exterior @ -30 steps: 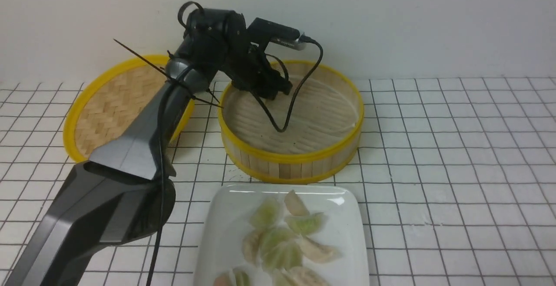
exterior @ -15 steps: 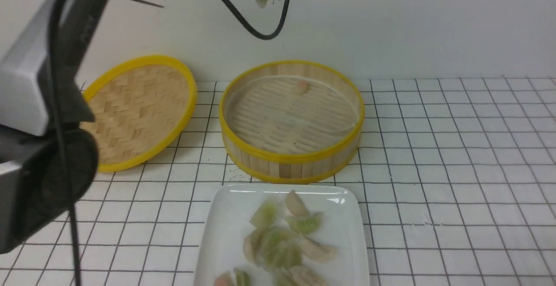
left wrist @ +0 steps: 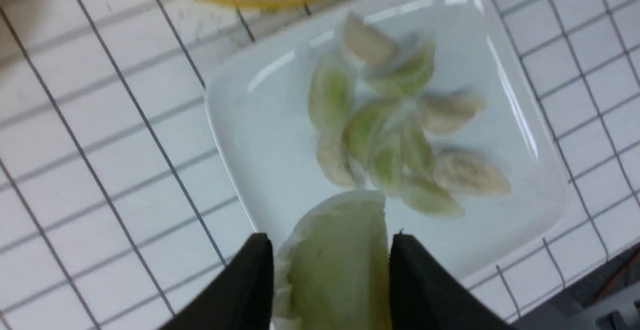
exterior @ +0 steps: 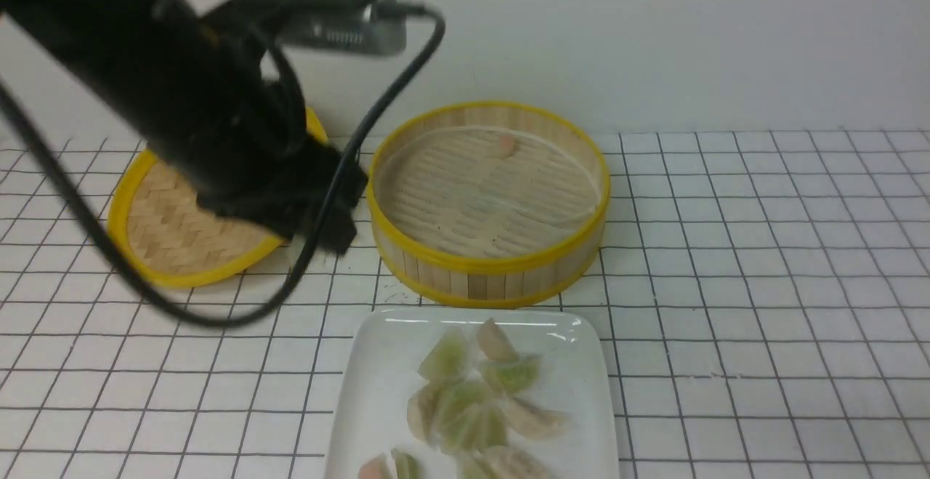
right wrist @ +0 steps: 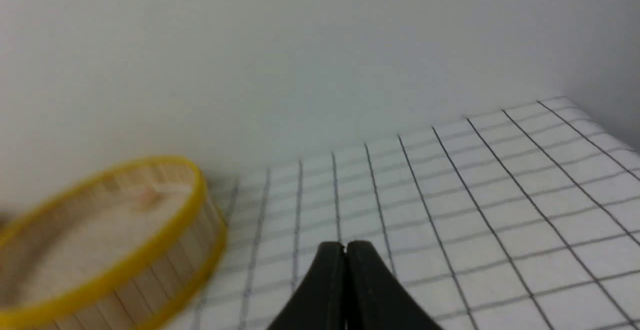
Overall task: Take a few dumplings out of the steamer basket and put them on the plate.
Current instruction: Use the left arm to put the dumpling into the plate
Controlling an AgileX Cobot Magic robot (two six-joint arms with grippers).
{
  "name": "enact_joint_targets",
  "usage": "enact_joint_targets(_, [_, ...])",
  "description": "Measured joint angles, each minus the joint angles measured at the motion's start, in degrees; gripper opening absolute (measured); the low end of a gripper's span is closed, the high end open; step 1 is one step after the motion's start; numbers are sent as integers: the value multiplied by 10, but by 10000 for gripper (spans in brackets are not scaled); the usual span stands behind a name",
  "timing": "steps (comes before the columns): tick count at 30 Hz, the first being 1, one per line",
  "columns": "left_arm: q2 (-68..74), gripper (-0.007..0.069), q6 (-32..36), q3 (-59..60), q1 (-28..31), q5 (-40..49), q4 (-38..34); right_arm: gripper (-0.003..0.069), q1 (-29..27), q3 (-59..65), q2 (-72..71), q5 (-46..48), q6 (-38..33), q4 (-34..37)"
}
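1. Far left: the flat woven lid (exterior: 189,224) lies partly behind the left arm (exterior: 196,94).
2. Left gripper (left wrist: 331,250): jaws clamped on one pale green dumpling (left wrist: 340,275), carried above the tabletop (exterior: 755,283). Its long axis runs roughly along the fingers.
3. Governing relation: the white plate (exterior: 378,377) lies to the right of these jaws and nearer the robot. The left arm is judged the one to deliver; the next move calls for travel right and nearer, then lowering.
4. Centre, far: one pinkish-orange dumpling (exterior: 506,145) sits towards the far side of the bamboo steamer basket (exterior: 487,264).
5. Centre, near: the plate bears several green and orange dumplings, bunched mid-plate. Bare glaze shows along its left side, judged adequate for one more. Release over the bunch could leave pieces stuck or stacked.
6. Right gripper (right wrist: 345,260): jaws together, nothing between them, facing white gridded surface right of the basket.
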Motion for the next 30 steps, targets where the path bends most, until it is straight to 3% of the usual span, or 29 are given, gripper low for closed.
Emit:
enact_joint_targets(4, [-11, 263, 46, 113, -27, -87, -22, -10, 0, 0, 0, -65, 18, 87])
enact_joint_targets(9, [26, 263, 99, 175, -64, -170, -33, -10, 0, 0, 0, -97, -9, 105])
enact_joint_targets(17, [113, 263, 104, 177, -71, -257, -41, -10, 0, 0, 0, -109, -35, 111])
enact_joint_targets(23, [138, 358, 103, 177, -71, -282, -41, -10, 0, -54, 12, 11, -38, 105])
enact_joint_targets(26, [139, 456, 93, 174, -71, -290, -41, -10, 0, -142, 89, 119, -47, 84])
enact_joint_targets(30, [139, 480, 89, 155, -71, -272, -36, -10, 0, -242, 226, 228, -68, 74])
